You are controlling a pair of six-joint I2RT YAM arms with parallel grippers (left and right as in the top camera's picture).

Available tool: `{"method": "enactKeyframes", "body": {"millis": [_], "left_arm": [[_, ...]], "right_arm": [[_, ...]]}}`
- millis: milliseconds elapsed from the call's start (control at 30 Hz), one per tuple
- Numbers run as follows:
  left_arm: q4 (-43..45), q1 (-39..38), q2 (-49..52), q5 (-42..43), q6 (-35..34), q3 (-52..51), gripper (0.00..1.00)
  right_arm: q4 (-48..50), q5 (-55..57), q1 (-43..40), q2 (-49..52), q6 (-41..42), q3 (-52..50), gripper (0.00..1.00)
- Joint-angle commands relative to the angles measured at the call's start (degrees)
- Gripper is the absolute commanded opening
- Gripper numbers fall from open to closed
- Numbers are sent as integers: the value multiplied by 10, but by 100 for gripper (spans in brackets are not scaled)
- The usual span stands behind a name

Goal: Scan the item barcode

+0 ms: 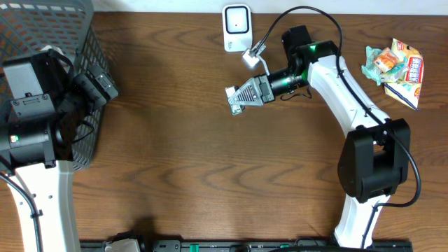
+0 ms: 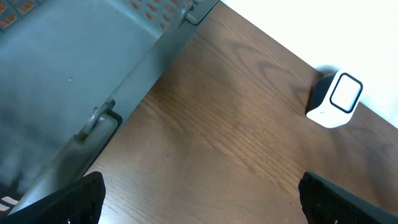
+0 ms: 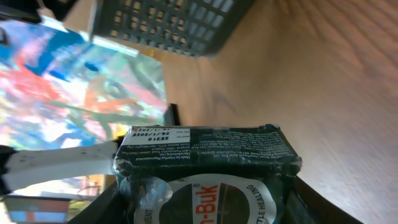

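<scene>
From above, the right gripper (image 1: 241, 96) reaches in over the middle of the wooden table (image 1: 175, 175), just below and beside the white scanner (image 1: 236, 26), a small rounded block with a dark-framed window standing at the far edge. What it carries is little more than a pale patch there. The right wrist view shows it closely: a dark green cardboard box (image 3: 205, 155), rectangular, with scuffed corners, fine white print along its upper face, a white date label at one end and a round white emblem on the face nearest the lens. The dark fingers (image 3: 99, 208) are clamped on its two sides, and it is lifted clear of the wood. I cannot make out a barcode on the faces that show. The left wrist view gives what the overhead hides under the arm: the left gripper (image 2: 199, 202) has its two black fingertips at the frame's bottom corners, spread wide with only bare wood grain between them. It sits beside the smooth grey wall of the plastic basket (image 1: 77, 42), whose sides read as open mesh from above. That view also catches the scanner side-on, with a dark back and a white front. Only the overhead shows the crinkled, brightly printed snack packets (image 1: 395, 64) heaped at the far right, well apart from both arms.
</scene>
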Motion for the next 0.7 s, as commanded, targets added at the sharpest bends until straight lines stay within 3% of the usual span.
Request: {"method": "enactKeyframes", "body": {"millis": [0,133,500,667], "left_arm": [[-2,3,0,-5,7,1,98],[-2,3,0,-5,7,1,98],[-2,3,0,-5,7,1,98],[-2,3,0,-5,7,1,98]], "right_arm": [[2,50,12,-4,-19,3,43],[5,106,24,-3,-19,2,43],[26,402,69,0,-19,-29,49],[83,447,86,0,-19,-88,51]]}}
